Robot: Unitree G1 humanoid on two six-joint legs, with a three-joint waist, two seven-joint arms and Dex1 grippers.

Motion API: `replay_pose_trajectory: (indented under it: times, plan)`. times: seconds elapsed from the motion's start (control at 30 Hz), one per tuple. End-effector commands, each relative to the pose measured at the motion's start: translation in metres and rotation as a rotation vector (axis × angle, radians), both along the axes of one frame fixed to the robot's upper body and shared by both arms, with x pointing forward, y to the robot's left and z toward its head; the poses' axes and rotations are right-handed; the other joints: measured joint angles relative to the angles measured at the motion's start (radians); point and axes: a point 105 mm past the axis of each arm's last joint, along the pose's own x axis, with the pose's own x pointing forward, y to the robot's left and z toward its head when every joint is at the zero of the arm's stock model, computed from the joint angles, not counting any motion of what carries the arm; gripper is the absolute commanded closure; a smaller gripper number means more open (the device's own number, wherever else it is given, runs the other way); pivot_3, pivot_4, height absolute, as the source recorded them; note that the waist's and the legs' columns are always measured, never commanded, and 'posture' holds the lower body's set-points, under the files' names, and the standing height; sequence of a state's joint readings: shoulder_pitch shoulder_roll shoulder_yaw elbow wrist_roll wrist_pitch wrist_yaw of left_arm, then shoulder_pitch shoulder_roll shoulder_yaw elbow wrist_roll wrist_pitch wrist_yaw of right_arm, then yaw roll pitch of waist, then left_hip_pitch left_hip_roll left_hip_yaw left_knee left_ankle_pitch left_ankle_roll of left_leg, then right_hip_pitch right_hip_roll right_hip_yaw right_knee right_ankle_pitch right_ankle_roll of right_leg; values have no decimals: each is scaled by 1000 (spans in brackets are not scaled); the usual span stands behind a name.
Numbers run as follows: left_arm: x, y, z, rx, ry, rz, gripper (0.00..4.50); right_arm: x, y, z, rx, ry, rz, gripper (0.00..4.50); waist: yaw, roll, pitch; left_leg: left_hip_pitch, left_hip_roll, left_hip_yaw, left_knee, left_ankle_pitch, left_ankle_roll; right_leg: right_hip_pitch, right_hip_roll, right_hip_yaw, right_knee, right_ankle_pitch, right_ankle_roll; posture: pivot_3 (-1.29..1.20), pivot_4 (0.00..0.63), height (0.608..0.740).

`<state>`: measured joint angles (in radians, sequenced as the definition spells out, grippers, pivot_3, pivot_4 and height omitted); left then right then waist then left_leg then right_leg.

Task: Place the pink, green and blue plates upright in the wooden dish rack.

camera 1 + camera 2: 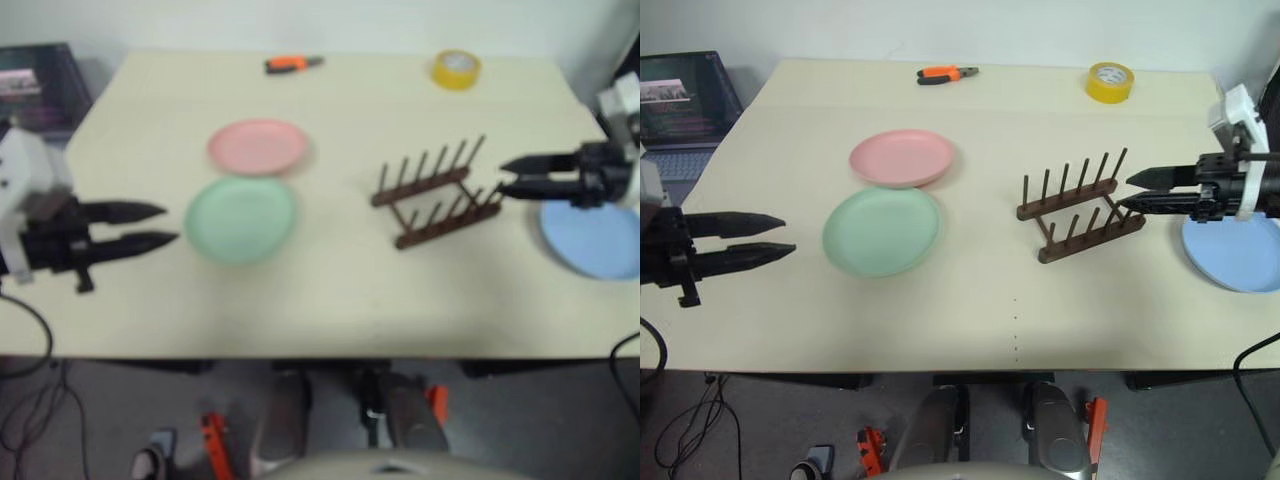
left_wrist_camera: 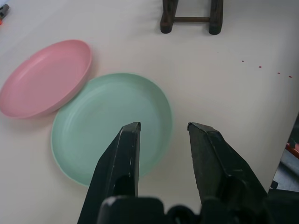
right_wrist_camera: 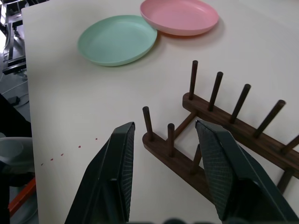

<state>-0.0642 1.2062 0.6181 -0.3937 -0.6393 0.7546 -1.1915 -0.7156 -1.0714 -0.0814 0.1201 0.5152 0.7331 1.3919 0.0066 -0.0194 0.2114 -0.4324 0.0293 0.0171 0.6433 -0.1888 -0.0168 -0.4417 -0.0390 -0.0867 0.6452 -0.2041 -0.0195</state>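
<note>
The left end effector (image 1: 780, 237) hangs over the left edge of the table (image 1: 970, 310), its two black fingers stretched out almost level and pointing toward the green plate (image 1: 881, 230). The fingers stand spread with a clear gap between them and hold nothing; their tips stop short of the plate's rim. In the left wrist view the same fingers (image 2: 122, 158) rise in front of the green plate, tilted down toward it.

The right end effector (image 1: 1132, 191) reaches in from the right side, fingers also nearly level and pointing left, with its tips just beside the right end of the dish rack (image 1: 1080, 210). Its fingers are parted and empty. The right wrist view shows the rack's near rail and pegs between and beyond the two fingers (image 3: 117, 163); whether they touch the wood cannot be told.

The green plate lies flat on the table left of centre, and the pink plate (image 1: 902, 157) lies flat just behind it, rims touching or nearly so. The blue plate (image 1: 1240, 255) lies flat near the right edge, under and beside the right arm. The rack stands empty between the plates, set at an angle. At the far edge lie a yellow tape roll (image 1: 1110, 81) and orange-handled pliers (image 1: 947, 74).
</note>
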Motion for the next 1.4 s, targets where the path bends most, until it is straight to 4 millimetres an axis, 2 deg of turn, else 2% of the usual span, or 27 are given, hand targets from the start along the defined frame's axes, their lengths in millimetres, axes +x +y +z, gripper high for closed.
replay_pose_trajectory:
  times: [0.03, 0.23, 0.33, 0.47, 0.6, 0.73, 0.97, 1.07, 1.17, 1.27, 1.4]
  plan:
    - [1, -5, 6, 16, -31, -30, 2725, -6, 1, 12, -1, -45, 12, 2285, 0, 0, 0, 0, 0, 0, 0, 0, 0, 0, 0, 0, 0, 0, 0, 0, 150, 740]
    - [2, -17, 7, 6, -38, -86, 2725, 1, 13, 14, 9, -66, 50, 2285, -2, 0, 0, 0, 0, 1, 0, 0, 0, 0, 0, 1, 0, 0, 0, 0, 150, 740]
    - [8, -52, -5, -36, -58, -195, 2725, 6, 10, 12, 1, -77, 50, 2285, 1, 0, 0, 0, 0, 1, 1, 0, 0, 0, 1, 2, 0, 0, 0, 0, 150, 740]
    - [8, -86, -46, 27, -2, -262, 2725, 7, 8, 11, -13, -87, 37, 2285, 9, 0, 0, 0, -2, 5, 1, 0, 0, 0, 4, 12, 0, 4, 7, 0, 150, 740]
    - [18, -128, -92, -14, 59, -272, 2725, 5, 9, 21, -11, -134, 16, 2285, 15, 1, -1, 2, -3, 11, 1, -1, 2, 0, 5, 19, 0, 7, 11, 0, 150, 740]
    - [32, -162, -115, -33, 66, -273, 2725, -1, 11, 22, -14, -151, 18, 2285, 17, -1, -1, 2, -2, 12, 3, -1, 2, 0, 7, 21, 0, 9, 12, 0, 150, 740]
    - [73, -218, -146, -81, 61, -152, 2725, -18, 14, 19, -19, -149, -6, 2285, 19, -2, -1, 3, -3, 11, 6, 0, 3, 3, 12, 24, 0, 11, 13, 0, 150, 740]
    - [78, -233, -151, -112, 99, -138, 2154, -23, 11, 20, -25, -149, -37, 2312, 15, -2, -1, 4, -3, 12, 5, 0, 3, 2, 13, 24, 0, 11, 13, 0, 150, 740]
    - [81, -240, -148, -119, 90, -147, 1080, -29, 8, 18, -34, -142, -57, 2312, 15, -2, -1, 4, -3, 12, 5, 0, 3, 2, 15, 24, 0, 11, 12, 0, 150, 740]
    - [91, -238, -150, -86, 57, -114, 91, -31, 2, 14, -50, -142, -103, 2312, 16, -1, -2, 5, -2, 10, 4, 0, 3, 3, 17, 24, 1, 10, 12, 0, 150, 740]
    - [103, -239, -153, -79, 39, -65, 37, -36, 3, 12, -42, -144, -113, 2312, 16, -1, -2, 6, -2, 10, 5, 0, 3, 4, 17, 24, 1, 11, 11, 0, 150, 740]
